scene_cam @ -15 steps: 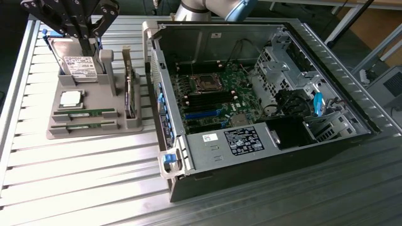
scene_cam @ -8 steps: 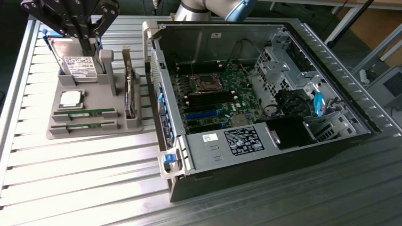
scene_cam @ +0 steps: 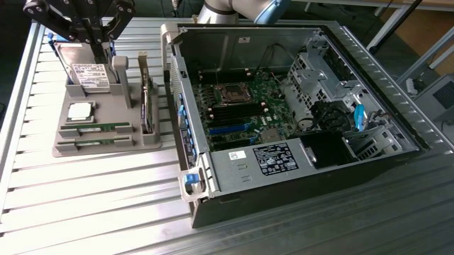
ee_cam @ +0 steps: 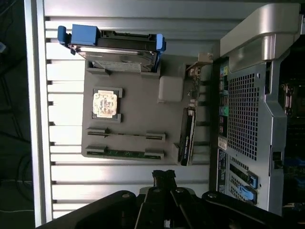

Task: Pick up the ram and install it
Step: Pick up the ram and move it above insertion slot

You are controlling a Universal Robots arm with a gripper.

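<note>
Hovering over the grey tray (scene_cam: 108,115), the pincer (scene_cam: 90,40) is clenched, seemingly empty; the ram (scene_cam: 94,128) lies slotted there.

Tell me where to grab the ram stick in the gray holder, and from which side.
Grip the ram stick probably at the middle of its upper long edge, from straight above, pinching its flat faces: it stands on edge in the gray holder, whose brackets cover both ends.

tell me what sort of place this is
Probably a robotics lab bench for computer assembly: an opened desktop case lies on a slatted metal table beside a grey parts tray holding a hard drive and ram.
</note>
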